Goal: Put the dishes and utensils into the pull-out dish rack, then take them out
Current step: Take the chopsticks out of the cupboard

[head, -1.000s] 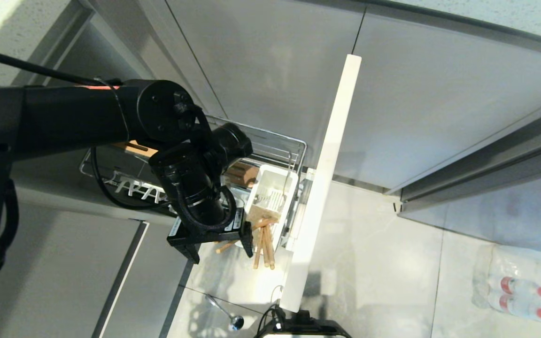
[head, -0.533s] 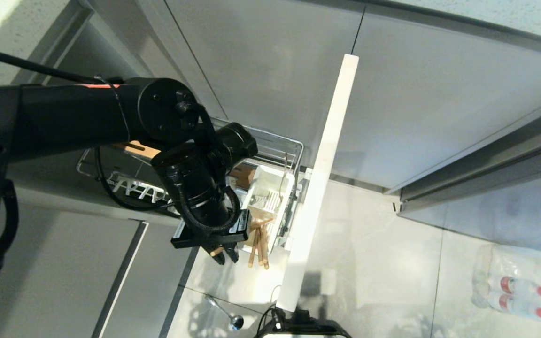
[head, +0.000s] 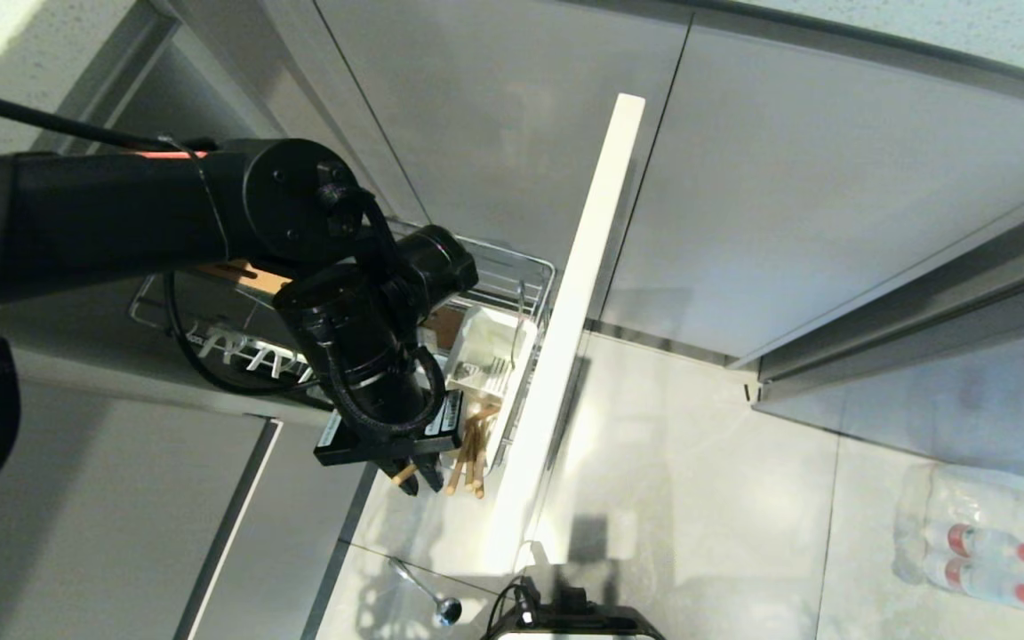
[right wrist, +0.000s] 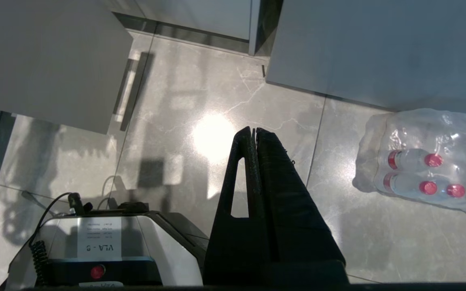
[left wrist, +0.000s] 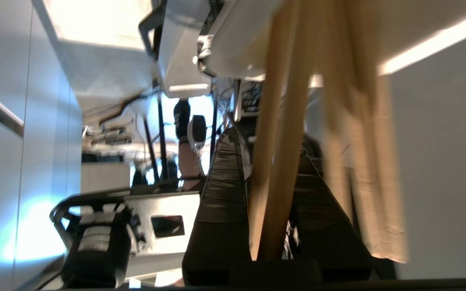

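Left arm: it is stretched across the head view from the left so that the wrist hangs over the near end of the pull-out dish rack (head: 512, 276), where the utensils are stored.
Left gripper (head: 416, 476): the pincer is closed nearly all the way, and light wooden chopsticks (left wrist: 275, 169) are clamped between the two black fingers (left wrist: 221, 202); in the left wrist view two sticks run up through the narrow gap, so a pair seems to be held, probably to be lifted out as one.
Other sticks (head: 469, 449): a further bundle of wooden sticks stands just beside the pincer on its caddy side, not gripped; how many there are cannot be told.
Utensil caddy (head: 485, 351): the white caddy sits just beyond the pincer, inside the wire basket; its upright pockets keep the sticks standing, so a grip from their free ends is allowed.
Cabinet-front panel (head: 565, 329): it stands on the far side of the caddy from the pincer, drawn out so that the rack is reachable.
Spoon (head: 428, 594): it lies on the floor, well apart from the pincer and nearer the robot's base; by judgement it is already unloaded or was dropped.
Plate and bowl: neither is seen in any view.
Right gripper (right wrist: 254, 139): it is parked over the floor, closed on nothing.
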